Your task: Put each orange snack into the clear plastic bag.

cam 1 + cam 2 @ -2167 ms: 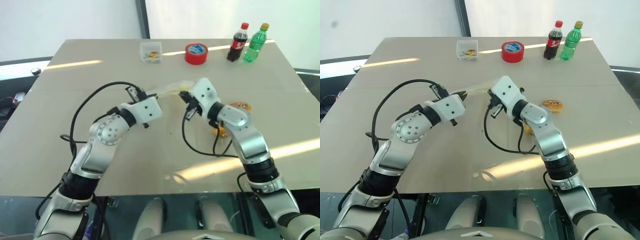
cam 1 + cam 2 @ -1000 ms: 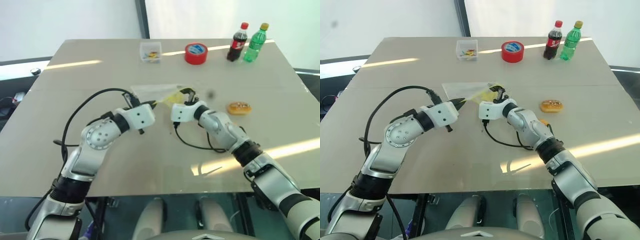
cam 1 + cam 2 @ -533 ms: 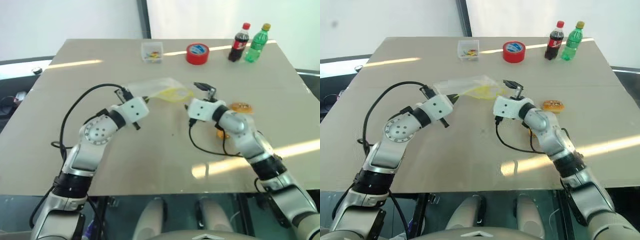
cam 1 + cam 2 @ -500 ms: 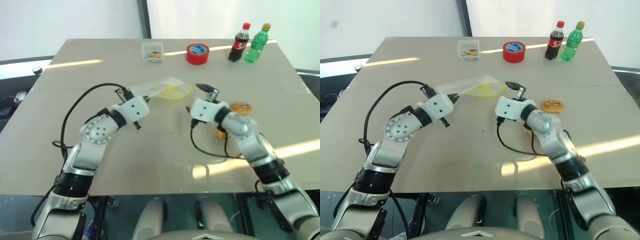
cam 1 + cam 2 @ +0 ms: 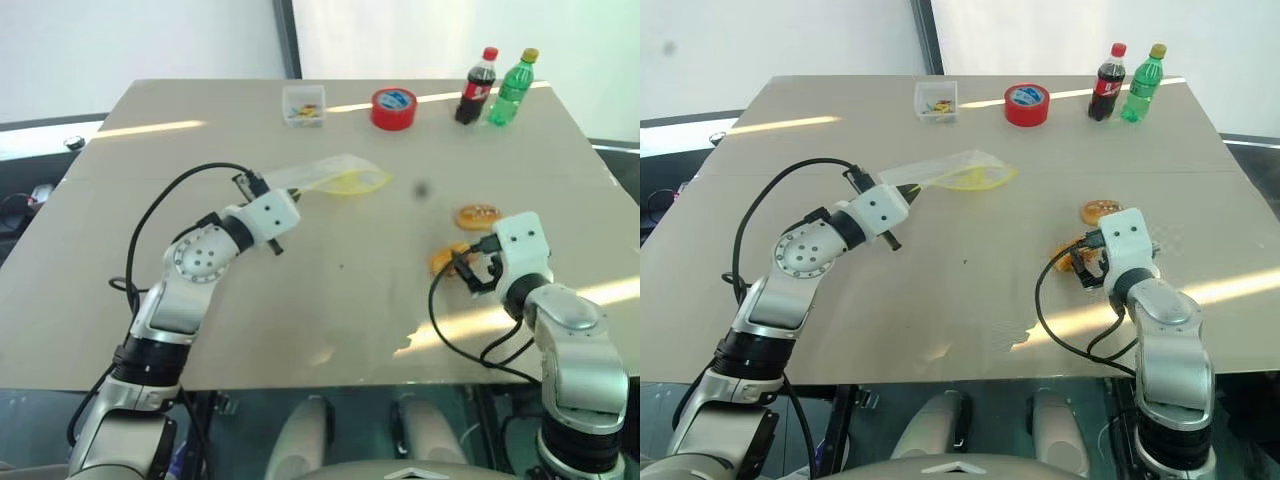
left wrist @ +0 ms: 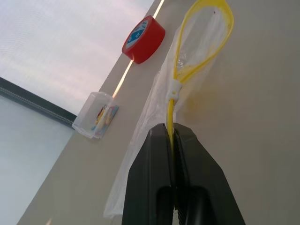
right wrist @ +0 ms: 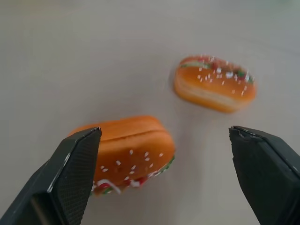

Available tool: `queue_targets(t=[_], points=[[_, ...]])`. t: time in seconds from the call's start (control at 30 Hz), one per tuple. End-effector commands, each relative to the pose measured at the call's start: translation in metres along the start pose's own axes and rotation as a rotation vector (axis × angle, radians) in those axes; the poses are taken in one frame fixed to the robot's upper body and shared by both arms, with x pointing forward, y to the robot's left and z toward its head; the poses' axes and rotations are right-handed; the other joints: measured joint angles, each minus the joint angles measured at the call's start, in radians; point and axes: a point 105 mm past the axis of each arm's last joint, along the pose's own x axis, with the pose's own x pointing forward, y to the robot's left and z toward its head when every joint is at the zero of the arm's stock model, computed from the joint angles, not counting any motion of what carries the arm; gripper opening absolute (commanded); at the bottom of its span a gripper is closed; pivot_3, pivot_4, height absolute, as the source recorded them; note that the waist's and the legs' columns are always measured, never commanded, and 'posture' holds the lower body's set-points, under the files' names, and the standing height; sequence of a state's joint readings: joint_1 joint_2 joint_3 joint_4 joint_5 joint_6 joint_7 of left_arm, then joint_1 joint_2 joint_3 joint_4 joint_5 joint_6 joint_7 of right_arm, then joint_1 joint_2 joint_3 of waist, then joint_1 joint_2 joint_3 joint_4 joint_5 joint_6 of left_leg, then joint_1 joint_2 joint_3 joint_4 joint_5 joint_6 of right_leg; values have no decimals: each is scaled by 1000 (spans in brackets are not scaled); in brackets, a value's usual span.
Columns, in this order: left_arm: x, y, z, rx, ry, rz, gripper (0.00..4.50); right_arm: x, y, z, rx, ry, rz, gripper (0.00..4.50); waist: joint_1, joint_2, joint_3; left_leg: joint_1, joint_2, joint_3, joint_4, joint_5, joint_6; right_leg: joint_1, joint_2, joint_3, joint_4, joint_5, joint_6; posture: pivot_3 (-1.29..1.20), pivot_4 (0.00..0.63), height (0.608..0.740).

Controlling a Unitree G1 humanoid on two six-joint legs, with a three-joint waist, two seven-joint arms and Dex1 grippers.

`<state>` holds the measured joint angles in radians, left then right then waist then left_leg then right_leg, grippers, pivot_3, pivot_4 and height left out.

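Note:
Two orange snacks lie at the table's right. The hot-dog-like one (image 5: pixel 478 216) is farther off, and the burger-like one (image 5: pixel 445 262) sits just ahead of my right gripper (image 5: pixel 470 270). In the right wrist view that gripper (image 7: pixel 164 132) is open, its fingers spread wide on either side of the burger snack (image 7: pixel 129 150), with the hot-dog snack (image 7: pixel 215 89) beyond. My left gripper (image 6: pixel 169 129) is shut on the yellow seal strip of the clear plastic bag (image 5: pixel 335 175). The bag is held out over the table's middle, its mouth a yellow loop (image 6: pixel 201 33).
At the table's far edge stand a red tape roll (image 5: pixel 394 107), a small clear box of coloured bits (image 5: pixel 303 104), a cola bottle (image 5: pixel 477 85) and a green bottle (image 5: pixel 512 86). Black cables loop off both arms.
My right gripper has pulled away from the bag's mouth, swung right and back toward me, rolled over, and now hangs open by the burger snack. The left gripper still holds the bag.

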<state>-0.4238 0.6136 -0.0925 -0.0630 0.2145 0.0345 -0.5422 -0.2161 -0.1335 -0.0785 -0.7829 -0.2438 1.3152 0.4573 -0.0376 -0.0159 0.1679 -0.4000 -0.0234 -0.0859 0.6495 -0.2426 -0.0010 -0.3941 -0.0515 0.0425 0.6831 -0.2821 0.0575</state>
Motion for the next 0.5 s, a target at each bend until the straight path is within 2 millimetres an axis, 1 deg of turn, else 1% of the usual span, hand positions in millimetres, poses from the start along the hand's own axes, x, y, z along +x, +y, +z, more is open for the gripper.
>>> queue_targets(t=[0.03,0.13,0.23,0.4,0.5], points=[[2,4,10,29,-34,9,0,-6,6,5,167,17,13,4466,1,0,0,0,0,0,0,0,0,0,0,0,0,0,0,0,150,740],[2,5,11,29,-36,5,0,-1,8,2,327,60,10,4466,1,0,0,0,0,0,0,0,0,0,-1,0,0,0,0,0,150,740],[1,5,12,32,-33,3,0,3,8,-3,393,92,4,4466,2,0,0,0,-1,0,0,0,0,0,-1,0,-1,0,0,0,150,740],[-1,4,12,33,-28,5,0,13,9,-22,391,181,-11,4466,-1,0,0,0,-1,0,-1,0,0,0,-1,0,-1,0,0,0,150,740],[-1,4,12,32,-27,6,0,16,11,-26,370,190,-4,4466,-2,0,0,0,-1,0,-1,0,0,0,-1,0,-1,0,0,0,150,740]])
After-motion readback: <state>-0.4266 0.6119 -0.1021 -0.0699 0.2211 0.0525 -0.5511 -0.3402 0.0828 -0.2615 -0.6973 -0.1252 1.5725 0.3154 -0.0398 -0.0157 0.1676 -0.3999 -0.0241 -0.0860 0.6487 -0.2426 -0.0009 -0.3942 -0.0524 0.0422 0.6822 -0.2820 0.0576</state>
